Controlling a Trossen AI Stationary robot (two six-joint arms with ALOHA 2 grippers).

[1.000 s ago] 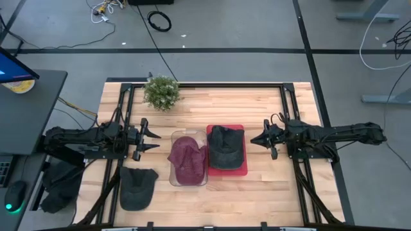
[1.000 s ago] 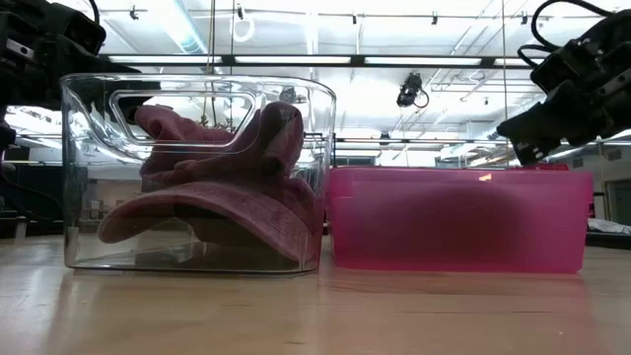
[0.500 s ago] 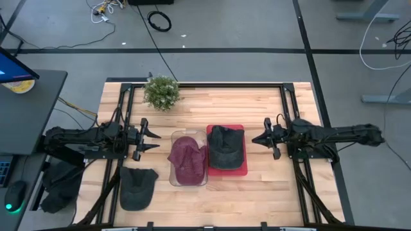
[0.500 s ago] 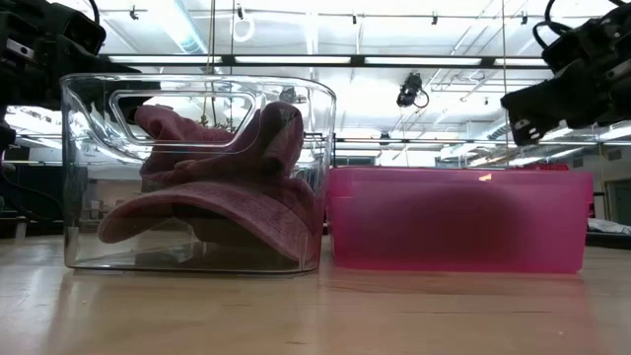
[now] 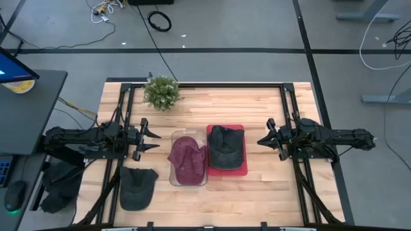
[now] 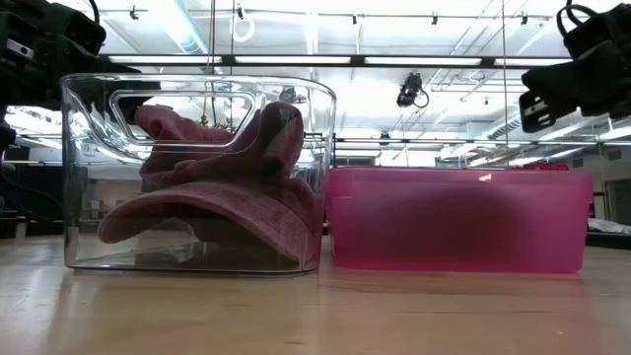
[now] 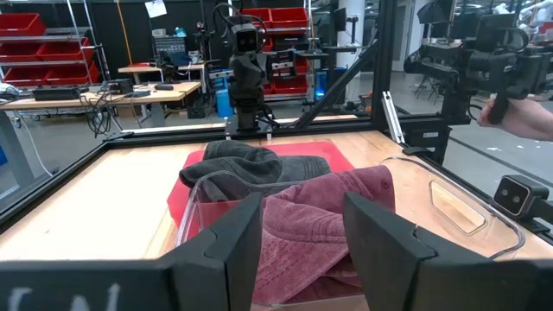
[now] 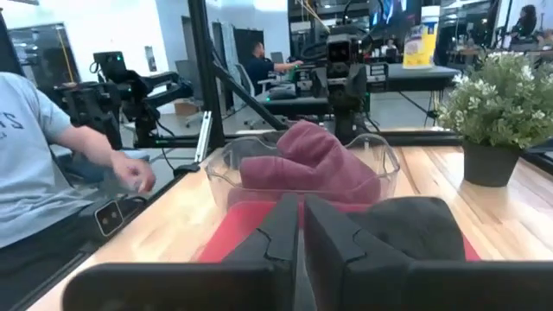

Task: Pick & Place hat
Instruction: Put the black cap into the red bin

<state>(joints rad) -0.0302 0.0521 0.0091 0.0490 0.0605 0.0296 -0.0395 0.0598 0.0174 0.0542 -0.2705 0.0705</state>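
One hat is still loose on the table [image 5: 257, 102]: a dark cap [image 5: 137, 187] lying flat on the wood, apart from both bins. It sits just off the left hand [image 5: 149, 137], toward the near table edge and slightly back along that arm, with its long axis running from crown to brim roughly across the direction the fingers point. The left hand is clearly the nearer one; the right hand [image 5: 264, 139] is well apart from it, on the far side of both bins. Reaching the cap would likely mean the left hand swinging sideways and down, not forward.

The left hand hovers with its fingers spread apart, empty, pointing at the clear bin [image 5: 176, 179]. The right hand hangs just beyond the red tray [image 5: 243, 171], its fingers [image 8: 281, 226] pressed together on nothing.

The clear bin is rigid, glossy plastic with rounded corners and holds a crumpled maroon cap [image 5: 187, 158] of soft, faded cloth. Touching its side, the translucent red tray carries a second dark cap [image 5: 225, 146], matte and rumpled. The table is pale, banded butcher-block wood. A small potted plant [image 5: 161, 92] stands beyond the left hand, near the far edge.
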